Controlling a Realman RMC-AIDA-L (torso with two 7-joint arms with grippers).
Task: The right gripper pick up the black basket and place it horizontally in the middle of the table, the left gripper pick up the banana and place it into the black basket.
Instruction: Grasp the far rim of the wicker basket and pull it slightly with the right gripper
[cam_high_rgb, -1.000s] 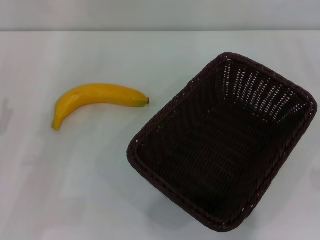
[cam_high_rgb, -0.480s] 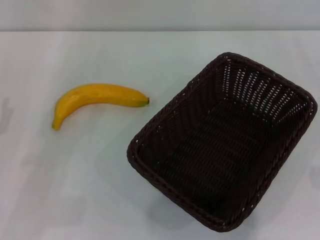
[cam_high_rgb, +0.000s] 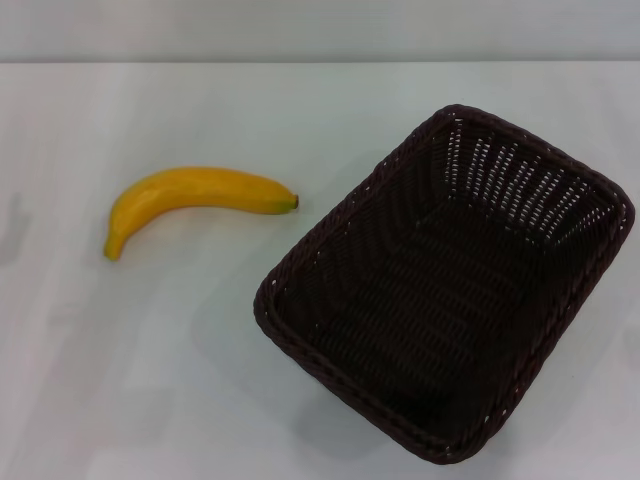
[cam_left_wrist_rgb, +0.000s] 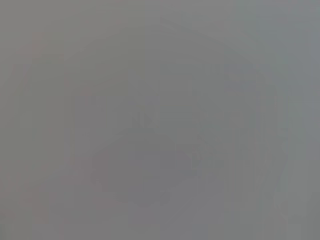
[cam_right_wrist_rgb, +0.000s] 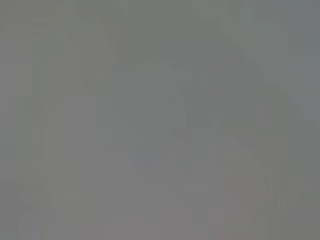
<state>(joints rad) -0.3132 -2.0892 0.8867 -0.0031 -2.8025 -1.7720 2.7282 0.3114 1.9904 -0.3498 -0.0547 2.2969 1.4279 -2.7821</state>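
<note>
The black basket (cam_high_rgb: 445, 285) lies on the white table (cam_high_rgb: 200, 380) at the right of the head view, turned at a slant, its dark woven inside bare. The yellow banana (cam_high_rgb: 190, 195) rests on the table to its left, apart from the basket, dark tip towards it. Neither the left gripper nor the right gripper shows in any view. Both wrist views give only a plain grey surface with faint shadows.
The table's far edge (cam_high_rgb: 320, 62) runs across the top of the head view, with a pale wall behind it. A faint shadow falls on the table at the far left.
</note>
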